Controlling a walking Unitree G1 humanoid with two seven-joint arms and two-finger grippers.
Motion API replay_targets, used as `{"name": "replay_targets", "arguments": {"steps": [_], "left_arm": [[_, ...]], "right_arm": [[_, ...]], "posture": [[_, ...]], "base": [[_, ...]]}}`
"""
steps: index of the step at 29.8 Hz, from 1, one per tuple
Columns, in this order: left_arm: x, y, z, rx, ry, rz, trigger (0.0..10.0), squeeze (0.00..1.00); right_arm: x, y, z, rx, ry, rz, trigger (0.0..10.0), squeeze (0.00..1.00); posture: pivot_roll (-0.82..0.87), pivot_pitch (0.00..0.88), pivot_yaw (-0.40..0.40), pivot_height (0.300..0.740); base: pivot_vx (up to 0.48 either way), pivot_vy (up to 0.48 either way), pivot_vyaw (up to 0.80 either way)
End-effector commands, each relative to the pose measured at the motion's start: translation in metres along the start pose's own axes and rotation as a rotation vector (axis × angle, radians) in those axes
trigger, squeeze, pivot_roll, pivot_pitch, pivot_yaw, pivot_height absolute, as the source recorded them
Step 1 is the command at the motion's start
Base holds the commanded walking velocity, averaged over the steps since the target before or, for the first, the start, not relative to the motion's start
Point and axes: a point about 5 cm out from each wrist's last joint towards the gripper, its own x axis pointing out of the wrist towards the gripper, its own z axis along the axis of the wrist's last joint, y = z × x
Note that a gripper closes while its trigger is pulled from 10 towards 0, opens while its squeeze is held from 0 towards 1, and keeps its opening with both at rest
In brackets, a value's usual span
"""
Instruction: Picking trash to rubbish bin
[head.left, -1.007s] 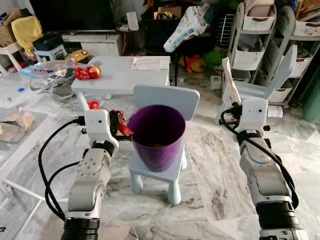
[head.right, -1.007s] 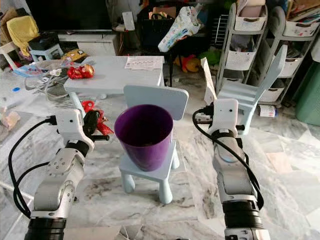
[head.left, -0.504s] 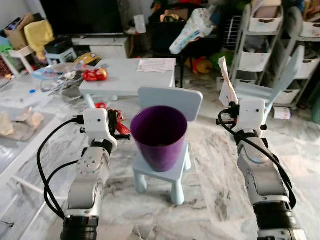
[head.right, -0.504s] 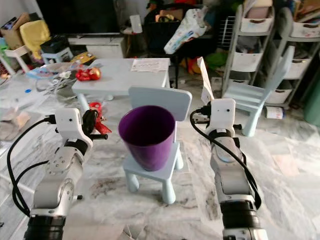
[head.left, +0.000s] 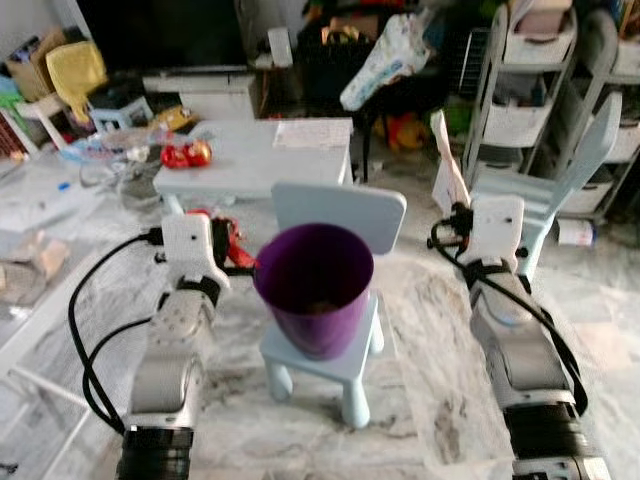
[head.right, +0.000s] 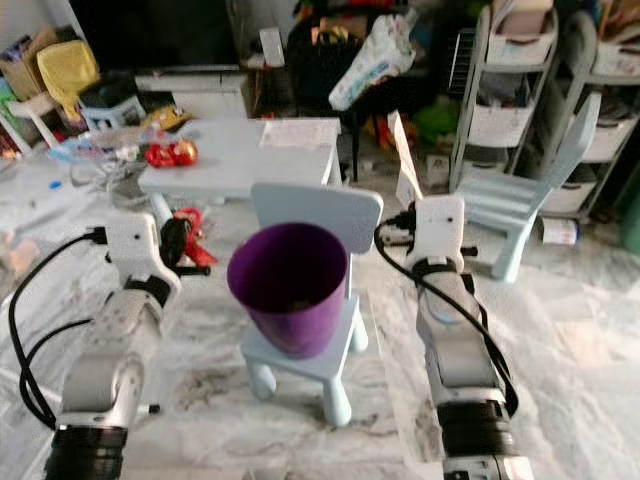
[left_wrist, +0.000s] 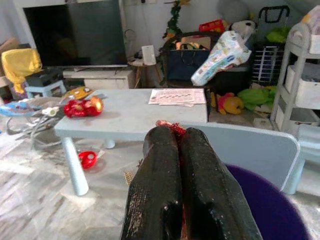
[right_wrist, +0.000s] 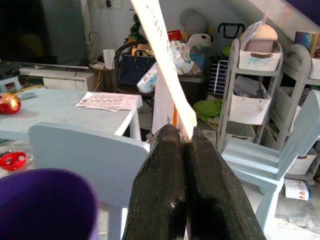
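Left gripper (left_wrist: 175, 137) clenched tight on a scrap of red wrapper (head.left: 233, 243), just beside the rim of the purple bin (head.left: 313, 288) on its left side, the crinkled red edge peeking out past the black fingertips (left_wrist: 161, 145). On the other side, the right gripper (right_wrist: 181, 136) is clamped on a long strip of white paper (right_wrist: 162, 47), which stands up tall and leans out of the pinch, held to the right of the bin and a little behind it. The bin itself sits on the seat of a small pale blue chair (head.left: 338, 205), mouth open, something small lying at the bottom, too dim to name. Both silver arms reach forward, flanking that chair. Behind it, a low pale blue table (head.left: 255, 160) carries a shiny red lump of wrapping (head.left: 186, 155) near its left end and a printed sheet (head.left: 310, 133) near its far right corner. A second blue chair (head.right: 535, 190) stands off to the right on the marble floor (head.left: 430, 330), grey storage shelves (head.right: 500, 90) beyond it, and a dark television (left_wrist: 75, 32) at the back.
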Motion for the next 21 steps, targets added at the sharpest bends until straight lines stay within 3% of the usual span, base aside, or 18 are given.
{"name": "replay_targets", "arguments": {"steps": [1, 7, 15, 19, 21], "left_arm": [[0.0018, -0.0044, -0.0004, 0.001, 0.007, -0.009, 10.0, 0.0], [0.0016, -0.0043, -0.0014, 0.005, 0.009, -0.002, 10.0, 0.0], [0.0016, -0.0036, -0.003, 0.007, 0.016, 0.009, 10.0, 0.0], [0.0007, -0.0035, -0.0046, 0.006, 0.024, 0.01, 10.0, 0.0], [0.0003, -0.0045, -0.0039, -0.002, 0.013, 0.003, 10.0, 0.0]], "right_arm": [[0.0011, -0.0053, 0.0027, -0.006, -0.011, -0.016, 10.0, 0.0], [0.0004, -0.0022, 0.0027, -0.016, -0.015, 0.007, 10.0, 0.0], [-0.0001, 0.0011, 0.0031, -0.027, -0.02, 0.027, 10.0, 0.0], [-0.0002, 0.0008, 0.0022, -0.013, -0.015, 0.021, 10.0, 0.0], [-0.0001, 0.0008, 0.0014, -0.012, -0.012, 0.02, 10.0, 0.0]], "posture": [[0.0, 0.038, 0.06, 0.74], [0.0, 0.036, 0.057, 0.74], [0.0, 0.041, 0.055, 0.74], [0.0, 0.041, 0.055, 0.74], [0.0, 0.043, 0.054, 0.74]], "base": [[0.469, 0.0, 0.0], [0.474, 0.0, 0.0], [0.469, 0.0, 0.8], [0.459, 0.0, 0.0], [0.0, 0.0, 0.0]]}}
